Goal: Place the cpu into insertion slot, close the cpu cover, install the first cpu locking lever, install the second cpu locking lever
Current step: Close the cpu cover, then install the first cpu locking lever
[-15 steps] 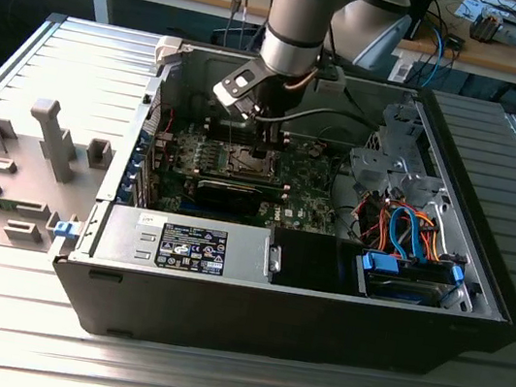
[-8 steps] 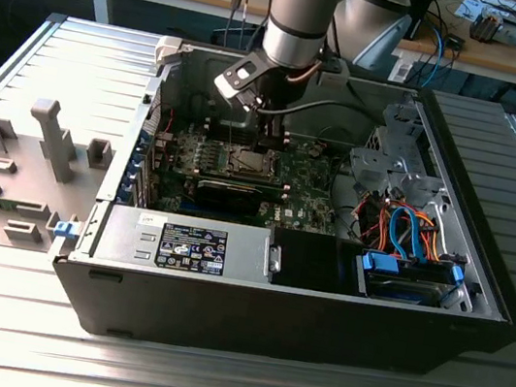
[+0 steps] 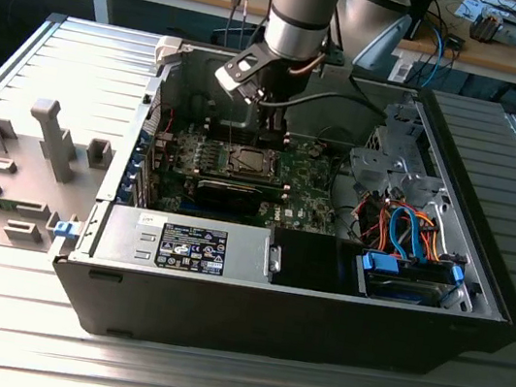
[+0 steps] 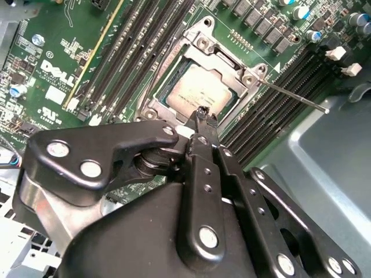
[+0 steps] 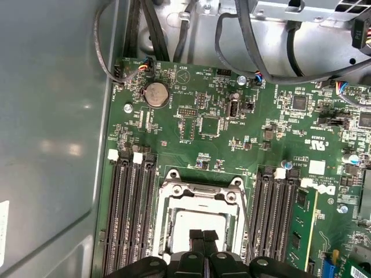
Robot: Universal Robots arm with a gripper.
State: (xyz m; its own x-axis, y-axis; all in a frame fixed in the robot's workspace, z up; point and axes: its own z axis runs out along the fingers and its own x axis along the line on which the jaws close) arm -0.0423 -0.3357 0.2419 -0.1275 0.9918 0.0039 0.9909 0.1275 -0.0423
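Second wrist view: closed jaws overlap the cpu cover [image 4: 201, 41] between memory slots [image 4: 142, 52].

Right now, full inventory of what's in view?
computer case: one, black, open, on grey table
circuit board: one, green, inside case
cpu: one, silvery-grey, mid-board within cover window
cpu cover: one, silvery, framing the cpu
levers: two, thin silvery rods, one on each side of cover
memory slots: several, black, both sides of cover
power supply: one, silver, case's near edge
cables: several, orange and blue, exterior view's right
arm: one, grey, above case
hand: one, black, shut, tip at cover's edge
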